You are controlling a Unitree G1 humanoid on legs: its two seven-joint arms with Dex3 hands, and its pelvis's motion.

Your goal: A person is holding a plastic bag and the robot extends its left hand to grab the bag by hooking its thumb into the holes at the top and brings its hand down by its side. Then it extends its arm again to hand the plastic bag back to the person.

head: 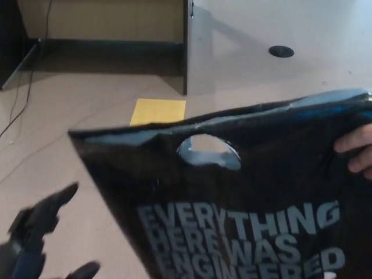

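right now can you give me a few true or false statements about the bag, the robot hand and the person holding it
1. A person's hand holds the black bag at its right edge. True.
2. The left robot hand has its thumb hooked through the bag's handle hole. False: it sits to the left of the bag, apart from the hole, fingers spread.
3. The bag has large pale lettering on it. True.
4. The bag is lying flat on the floor. False: it is held up in the air.
5. A yellow sheet on the floor shows behind the bag's top edge. True.
6. The right robot hand grips the bag too. False: it is not in view.
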